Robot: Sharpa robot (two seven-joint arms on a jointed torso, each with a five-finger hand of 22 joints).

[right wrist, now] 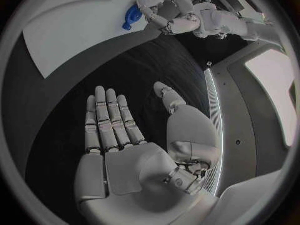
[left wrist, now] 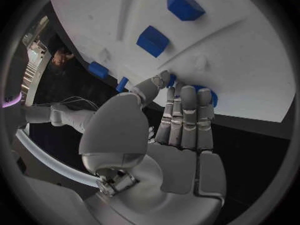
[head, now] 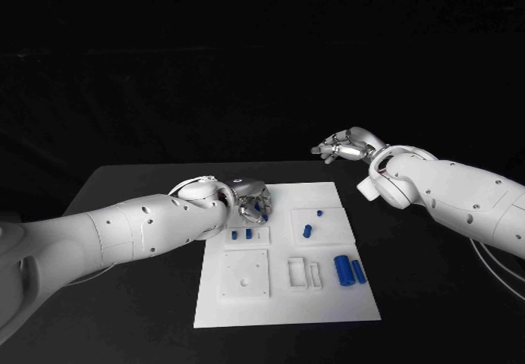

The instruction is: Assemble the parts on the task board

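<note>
Task board [head: 287, 303], seven blue parts [head: 342, 270].

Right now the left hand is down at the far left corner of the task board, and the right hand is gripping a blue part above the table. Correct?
Not quite. The right hand grips nothing: the right wrist view shows its fingers stretched out and its palm bare. The rest holds: the head view shows the left hand at the far left corner of the task board.
</note>
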